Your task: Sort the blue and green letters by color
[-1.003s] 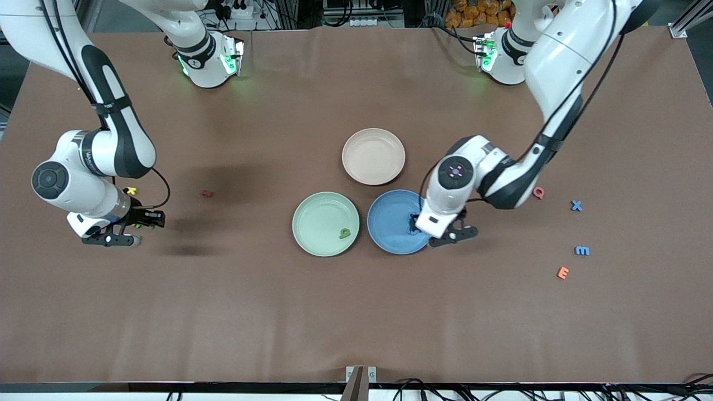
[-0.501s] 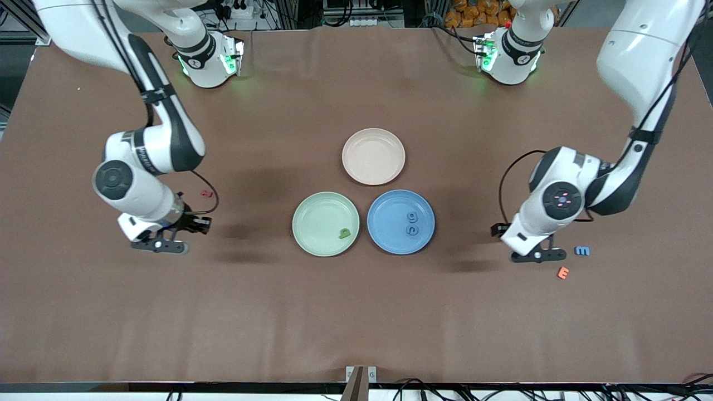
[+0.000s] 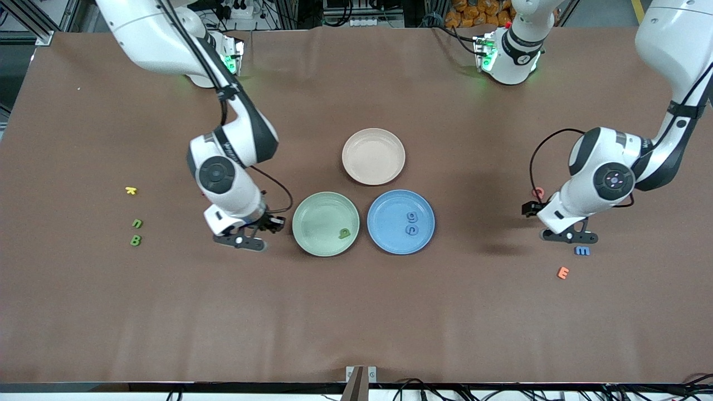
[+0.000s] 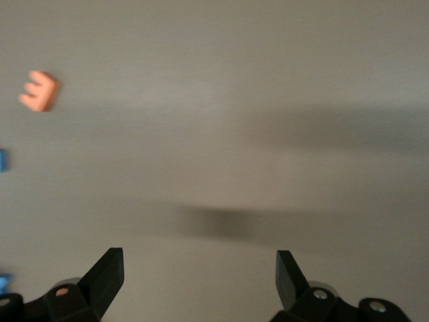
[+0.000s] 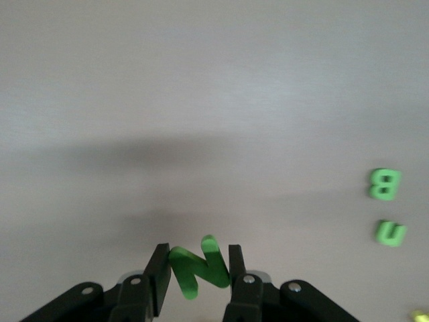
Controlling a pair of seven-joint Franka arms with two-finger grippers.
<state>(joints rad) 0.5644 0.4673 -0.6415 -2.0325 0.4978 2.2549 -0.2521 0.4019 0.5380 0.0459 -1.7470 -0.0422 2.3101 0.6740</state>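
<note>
While the right gripper (image 5: 196,272) hangs over bare brown desk (image 3: 356,312) just beside the green plate (image 3: 312,211), its fingers clamped on a green N (image 5: 199,265), the left gripper (image 4: 200,278) hangs with fingers apart over the desk near the blue m (image 3: 582,251) and orange E (image 3: 563,272). A green p (image 3: 345,233) lies in the green plate and two blue letters (image 3: 411,223) in the blue plate (image 3: 390,239); the green n (image 3: 137,223), green B (image 3: 135,240) and yellow k (image 3: 131,190) lie toward the right arm's end. Cables and metal framing edge the desk by the arm bases.

open cloth between right tool (image 3: 245,240) and green plate (image 3: 312,210)
</note>
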